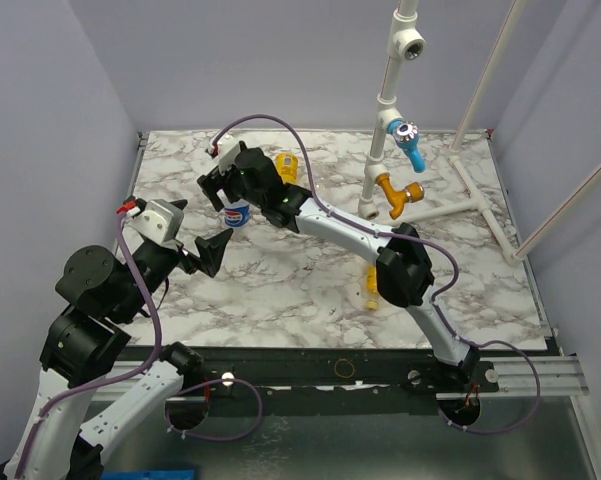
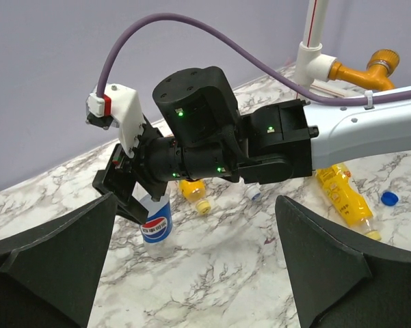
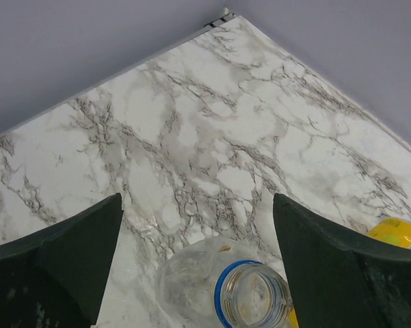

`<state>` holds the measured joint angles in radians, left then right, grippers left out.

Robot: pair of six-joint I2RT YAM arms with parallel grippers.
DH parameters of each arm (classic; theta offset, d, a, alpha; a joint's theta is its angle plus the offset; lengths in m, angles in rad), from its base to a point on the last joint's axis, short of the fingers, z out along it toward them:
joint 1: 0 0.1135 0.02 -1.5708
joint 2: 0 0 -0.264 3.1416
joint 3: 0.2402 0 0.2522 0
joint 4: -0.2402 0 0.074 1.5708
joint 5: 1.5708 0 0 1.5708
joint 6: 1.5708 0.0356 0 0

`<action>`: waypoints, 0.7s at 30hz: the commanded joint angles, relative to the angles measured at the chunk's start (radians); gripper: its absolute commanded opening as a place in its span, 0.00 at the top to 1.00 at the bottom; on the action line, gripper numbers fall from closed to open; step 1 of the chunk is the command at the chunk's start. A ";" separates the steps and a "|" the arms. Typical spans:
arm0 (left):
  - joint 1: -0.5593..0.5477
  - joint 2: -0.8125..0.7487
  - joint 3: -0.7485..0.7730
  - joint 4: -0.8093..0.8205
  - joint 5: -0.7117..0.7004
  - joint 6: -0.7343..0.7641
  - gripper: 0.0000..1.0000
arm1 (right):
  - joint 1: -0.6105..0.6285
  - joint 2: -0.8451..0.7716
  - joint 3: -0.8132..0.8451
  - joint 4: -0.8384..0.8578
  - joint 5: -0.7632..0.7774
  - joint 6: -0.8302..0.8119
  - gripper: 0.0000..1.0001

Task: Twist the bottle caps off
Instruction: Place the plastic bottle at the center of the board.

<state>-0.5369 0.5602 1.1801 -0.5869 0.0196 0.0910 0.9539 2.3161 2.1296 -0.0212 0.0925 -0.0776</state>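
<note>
Left claw [image 2: 196, 205] and right claw [image 3: 197, 201] gape empty; Pepsi bottle [image 2: 156, 229] sits half-hidden beneath.

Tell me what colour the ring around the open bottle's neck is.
Blue. The neck ring on the open bottle shows best in the right wrist view.

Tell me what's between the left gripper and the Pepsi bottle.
The right gripper: its open fingers hang between the open left gripper and the standing Pepsi bottle, clearest in the left wrist view.
</note>
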 commanded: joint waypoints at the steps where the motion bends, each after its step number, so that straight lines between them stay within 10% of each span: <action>1: 0.000 0.012 0.013 -0.003 0.033 -0.011 0.01 | 0.003 -0.077 -0.008 0.003 -0.002 0.006 0.06; 21: 0.000 0.025 0.004 0.012 0.024 -0.016 0.01 | 0.030 -0.203 -0.013 -0.056 0.047 0.023 0.00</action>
<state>-0.5369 0.5716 1.1801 -0.5854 0.0353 0.0834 0.9573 2.2139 2.1288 -0.0532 0.0853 -0.0589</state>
